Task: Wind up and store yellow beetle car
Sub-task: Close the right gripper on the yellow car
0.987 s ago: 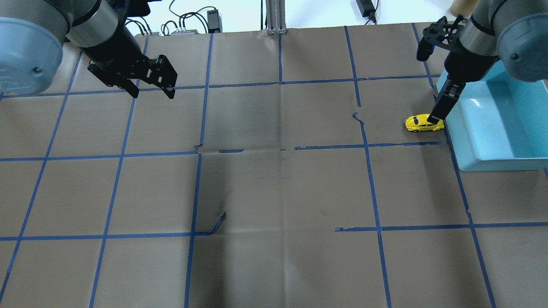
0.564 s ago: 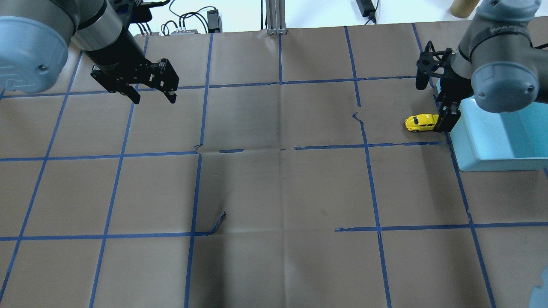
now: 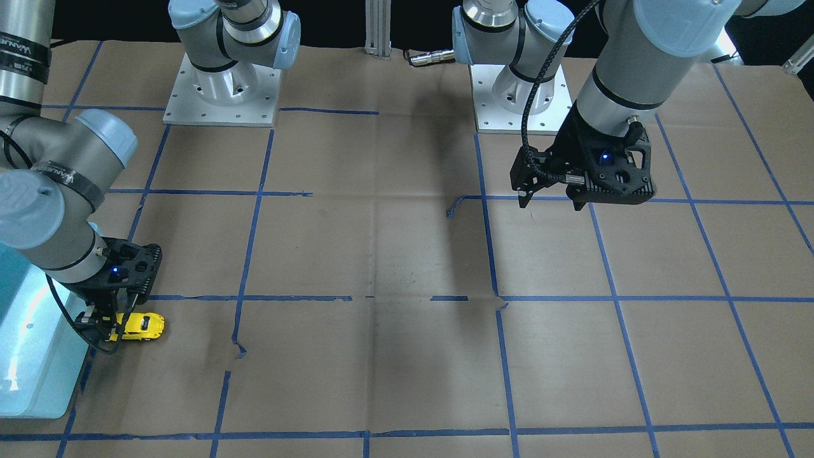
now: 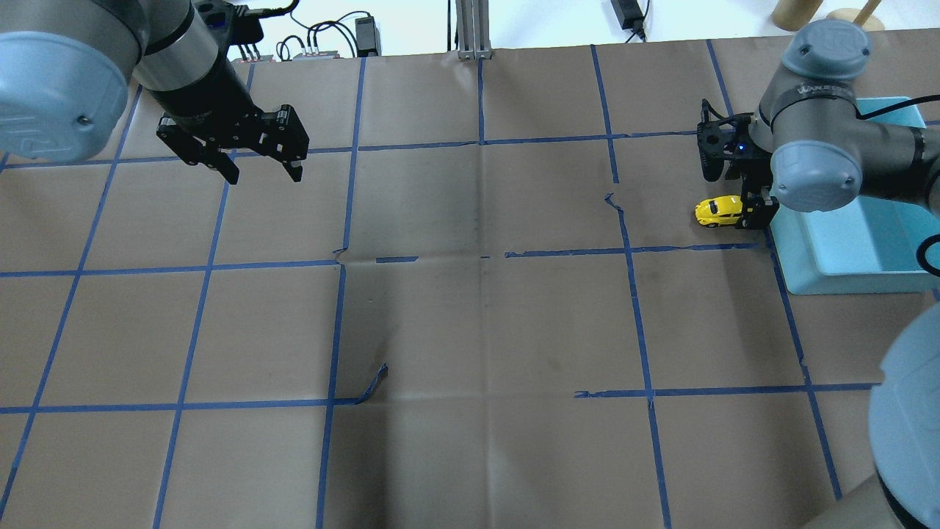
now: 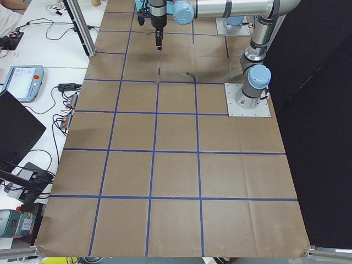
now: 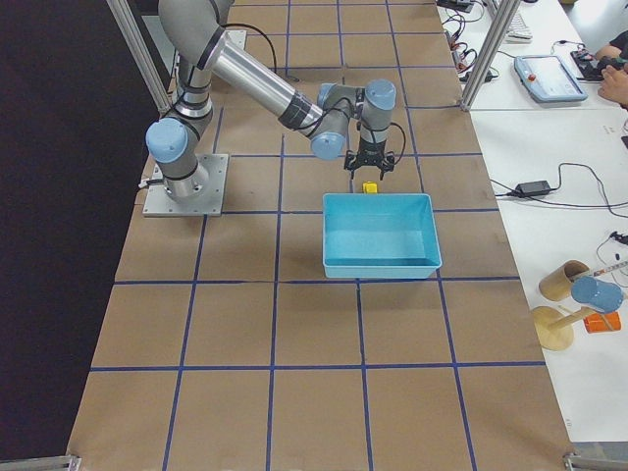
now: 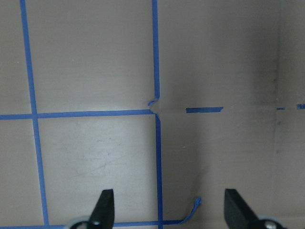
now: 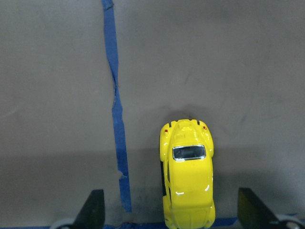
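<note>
I see the small glossy yellow beetle toy car (image 8: 188, 186) standing on the brown paper-covered counter (image 4: 477, 330) near its right edge, just beside the light-blue plastic bin (image 4: 844, 281). My right gripper (image 8: 172, 212) straddles it, fingers spread wide and clear of the body. The left gripper (image 4: 263, 173) hovers toward the far left corner, jaws apart and empty.

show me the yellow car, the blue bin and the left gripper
yellow beetle car (image 8: 189, 176), right wrist view, on its roof
light blue bin (image 6: 383, 235), exterior right view, on its bare floor
left gripper (image 4: 264, 175), overhead view, midway between its fingertips
</note>
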Tool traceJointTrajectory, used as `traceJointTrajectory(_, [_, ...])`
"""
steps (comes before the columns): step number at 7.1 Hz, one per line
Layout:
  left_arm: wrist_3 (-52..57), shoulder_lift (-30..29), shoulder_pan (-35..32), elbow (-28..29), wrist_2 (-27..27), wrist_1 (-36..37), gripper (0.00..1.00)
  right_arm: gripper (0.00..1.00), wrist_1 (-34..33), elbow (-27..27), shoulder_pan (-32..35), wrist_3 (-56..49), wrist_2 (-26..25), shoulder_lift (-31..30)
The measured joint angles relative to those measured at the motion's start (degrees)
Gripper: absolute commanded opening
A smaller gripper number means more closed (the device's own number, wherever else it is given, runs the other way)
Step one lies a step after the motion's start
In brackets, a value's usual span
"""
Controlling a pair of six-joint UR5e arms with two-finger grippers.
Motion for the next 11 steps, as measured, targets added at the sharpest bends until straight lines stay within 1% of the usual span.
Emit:
traceJointTrajectory(1, [-0.59,0.09,-0.09,0.07,0.11,-0.08,0.83,0.95,-1.49,0.05,-0.49,-0.94,0.13,1.49])
traceJointTrajectory(2, [-1.16,0.19,-0.15,0.18,0.02,-0.18,0.84,0.85,-2.5,0.08,-1.0,-2.06,0.37,2.69])
traceJointTrajectory(3, [-1.64,0.28,-0.18,0.33,-0.24,-0.2,0.84,0.82,-3.04,0.08,-1.32,-2.76,0.59,3.4])
traceJointTrajectory(4, [-2.02,0.39,-0.19,0.42,-0.45,-0.18,0.85,0.65,-3.68,0.07,-1.41,-3.03,0.7,3.94])
traceJointTrajectory(5, [-2.18,0.54,-0.2,0.49,-0.56,-0.17,0.85,0.37,-4.65,0.08,-1.44,-3.13,0.77,4.56])
traceJointTrajectory(6, [-2.23,0.73,-0.2,0.53,-0.6,-0.16,0.85,0.14,-5.83,0.07,-1.46,-3.4,0.76,5.05])
traceJointTrajectory(7, [-2.28,0.85,-0.23,0.55,-0.6,-0.16,0.85,0.12,-7.07,0.05,-1.42,-3.7,0.57,5.22])
traceJointTrajectory(9, [-2.32,0.83,-0.27,0.57,-0.51,-0.1,0.85,0.12,-8.05,-0.22,-1.07,-2.76,0.56,4.68])
traceJointTrajectory(11, [-2.31,0.93,-0.29,0.69,-0.38,-0.09,0.86,0.11,-8.11,-0.25,-0.83,-0.16,1.66,2.78])
